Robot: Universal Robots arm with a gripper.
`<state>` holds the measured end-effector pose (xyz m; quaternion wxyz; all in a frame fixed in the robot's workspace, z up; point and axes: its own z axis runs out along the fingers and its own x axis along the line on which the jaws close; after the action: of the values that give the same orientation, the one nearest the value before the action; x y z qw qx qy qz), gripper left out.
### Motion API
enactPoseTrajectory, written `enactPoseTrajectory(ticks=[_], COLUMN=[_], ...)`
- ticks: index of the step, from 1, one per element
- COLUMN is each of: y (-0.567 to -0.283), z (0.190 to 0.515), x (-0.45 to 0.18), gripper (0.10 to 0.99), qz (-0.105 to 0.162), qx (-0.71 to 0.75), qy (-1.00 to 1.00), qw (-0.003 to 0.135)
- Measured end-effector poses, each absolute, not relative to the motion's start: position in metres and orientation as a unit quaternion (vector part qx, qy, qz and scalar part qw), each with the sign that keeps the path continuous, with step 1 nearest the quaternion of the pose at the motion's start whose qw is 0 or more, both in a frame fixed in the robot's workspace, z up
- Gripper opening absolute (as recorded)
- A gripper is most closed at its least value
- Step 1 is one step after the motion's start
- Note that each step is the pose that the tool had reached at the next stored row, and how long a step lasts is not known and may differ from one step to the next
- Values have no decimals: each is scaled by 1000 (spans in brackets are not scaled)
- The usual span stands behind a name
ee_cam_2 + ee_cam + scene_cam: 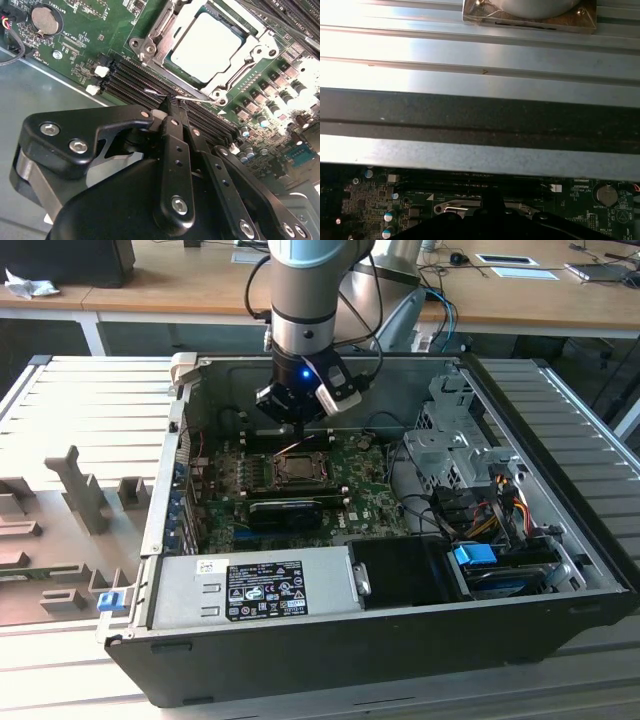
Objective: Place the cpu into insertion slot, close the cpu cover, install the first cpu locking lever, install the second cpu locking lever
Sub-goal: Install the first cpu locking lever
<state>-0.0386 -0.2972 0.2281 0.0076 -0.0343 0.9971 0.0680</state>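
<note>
The cpu (207,40), a square chip with a silver top, lies flat in the insertion slot (146,47) on the green motherboard; in the exterior view the cpu (300,468) sits mid-board. The cpu cover (252,55) lies down around it as a silvery frame. A thin wire locking lever (205,100) slants up from the socket's corner over the memory slots. My gripper (172,102) has its black fingers together, and their tip meets that wire. In the exterior view the gripper (302,432) hangs just behind the socket. The socket's rim (455,207) shows in the first wrist view.
Black memory slots (130,85) lie under the fingers, with a coin battery (46,19) nearby. A long black card (295,508), the power supply (250,585), a drive cage (450,440) and cables (490,510) crowd the case. Grey fixtures (80,500) stand at the exterior view's left.
</note>
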Motion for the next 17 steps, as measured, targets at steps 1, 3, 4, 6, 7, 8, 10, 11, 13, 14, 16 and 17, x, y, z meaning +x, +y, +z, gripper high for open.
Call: enactPoseTrajectory(ticks=[1,3,4,6,7,8,10,11,13,14,16,17], y=[-297,-297,-297,-297,-297,-297,-297,-297,-297,-297,-297,-297], z=[228,228,228,228,228,228,228,228,228,228,228,228], x=[-38,-38,-38,-37,-37,-37,-36,-36,-36,-36,-35,-35], gripper=[106,106,106,106,106,106,106,106,106,106,106,106], qz=[68,68,68,68,68,68,68,68,68,68,68,68], qx=[-34,-34,-34,-34,-34,-34,-34,-34,-34,-34,-34,-34], qy=[997,997,997,997,997,997,997,997,997,997,997,997], qw=[8,8,8,8,8,8,8,8,8,8,8,8])
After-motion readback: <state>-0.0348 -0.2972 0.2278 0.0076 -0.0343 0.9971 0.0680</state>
